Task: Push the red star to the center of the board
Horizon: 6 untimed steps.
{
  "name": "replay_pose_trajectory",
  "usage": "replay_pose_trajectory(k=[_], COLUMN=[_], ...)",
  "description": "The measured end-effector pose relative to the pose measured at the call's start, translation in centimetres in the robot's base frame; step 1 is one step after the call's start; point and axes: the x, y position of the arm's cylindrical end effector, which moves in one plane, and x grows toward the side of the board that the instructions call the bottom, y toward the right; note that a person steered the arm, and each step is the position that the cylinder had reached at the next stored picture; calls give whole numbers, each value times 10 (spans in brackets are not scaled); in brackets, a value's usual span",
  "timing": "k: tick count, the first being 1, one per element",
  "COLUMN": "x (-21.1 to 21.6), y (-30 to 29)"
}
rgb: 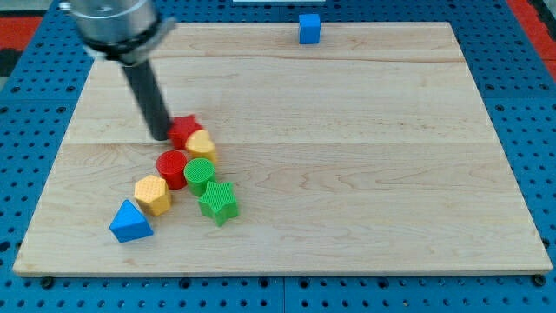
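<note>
Red star (pixel 184 129) looks like a small, light, rigid block that should slide easily on the wooden board (pixel 347 174); no grasp possible, so push on its flank at the view's left, where my tip (pixel 161 136), a bare rod holding nothing, touches it. Star has no clear long axis or heading; its right side touches a yellow block (pixel 201 145), so it may rotate or drag that.

My tip (pixel 161 136) down, rod near-upright.
</note>
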Motion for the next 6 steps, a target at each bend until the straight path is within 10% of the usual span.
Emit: replay_pose_trajectory(k=[3, 6], x=[53, 3], y=[25, 67])
